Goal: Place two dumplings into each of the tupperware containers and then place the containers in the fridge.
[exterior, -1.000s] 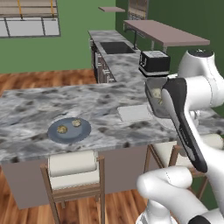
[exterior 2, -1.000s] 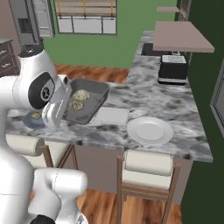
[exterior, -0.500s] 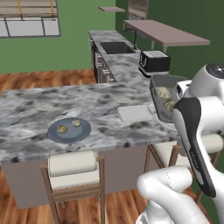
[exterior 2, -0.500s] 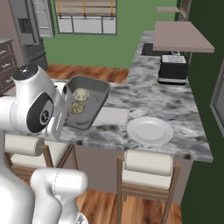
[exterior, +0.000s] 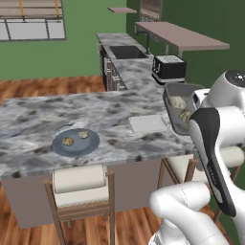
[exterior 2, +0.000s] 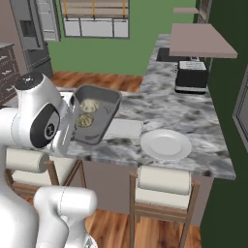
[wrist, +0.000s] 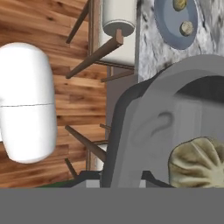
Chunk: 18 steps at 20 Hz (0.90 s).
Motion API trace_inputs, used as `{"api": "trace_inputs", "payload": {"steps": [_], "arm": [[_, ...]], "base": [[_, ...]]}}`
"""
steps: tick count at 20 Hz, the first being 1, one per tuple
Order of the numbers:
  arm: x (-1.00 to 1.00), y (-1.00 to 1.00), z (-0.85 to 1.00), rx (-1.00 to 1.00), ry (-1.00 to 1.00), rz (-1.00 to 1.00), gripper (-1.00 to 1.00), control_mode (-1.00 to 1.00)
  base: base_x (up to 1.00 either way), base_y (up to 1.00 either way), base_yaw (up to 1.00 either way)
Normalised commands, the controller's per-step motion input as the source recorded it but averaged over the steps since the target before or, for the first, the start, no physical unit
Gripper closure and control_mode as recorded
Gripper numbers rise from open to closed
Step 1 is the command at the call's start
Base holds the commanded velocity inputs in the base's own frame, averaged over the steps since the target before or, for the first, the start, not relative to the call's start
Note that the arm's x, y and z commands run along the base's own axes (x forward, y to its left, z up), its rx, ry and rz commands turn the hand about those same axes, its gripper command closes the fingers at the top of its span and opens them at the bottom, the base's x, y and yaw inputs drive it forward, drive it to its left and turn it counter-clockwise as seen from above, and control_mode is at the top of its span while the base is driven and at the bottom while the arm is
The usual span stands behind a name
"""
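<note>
Two dumplings (exterior 2: 86,112) inside grey tupperware container (exterior 2: 104,97), container pinched at its rim by gripper (wrist: 121,177), held tilted above marble counter (exterior: 43,119) edge, blue plate (exterior: 57,145) well apart.

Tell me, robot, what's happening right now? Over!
Tool shut on tupperware container, lifted off counter. Two dumplings inside. Two more on blue plate. Path ahead unclear.

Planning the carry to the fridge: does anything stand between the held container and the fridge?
Nothing visible does. The gripper holds the tupperware container off the counter; the fridge stands far left across open floor.
</note>
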Motion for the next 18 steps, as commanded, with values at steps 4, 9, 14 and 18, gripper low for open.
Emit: {"api": "trace_inputs", "payload": {"steps": [4, 9, 14, 18], "arm": [[0.00, -0.25, 0.00, 0.03, 0.01, -0.03, 1.00, -1.00], [0.00, -0.03, -0.01, 0.00, 0.00, -0.13, 1.00, -1.00], [0.00, 0.00, 0.00, 0.00, 0.00, -0.09, 1.00, -1.00], [0.00, -0.01, 0.00, 0.00, 0.00, 0.00, 1.00, -1.00]], "base": [[0.00, 0.00, 0.00], [0.00, 0.00, 0.00], [0.00, 0.00, 0.00], [0.00, 0.00, 0.00]]}}
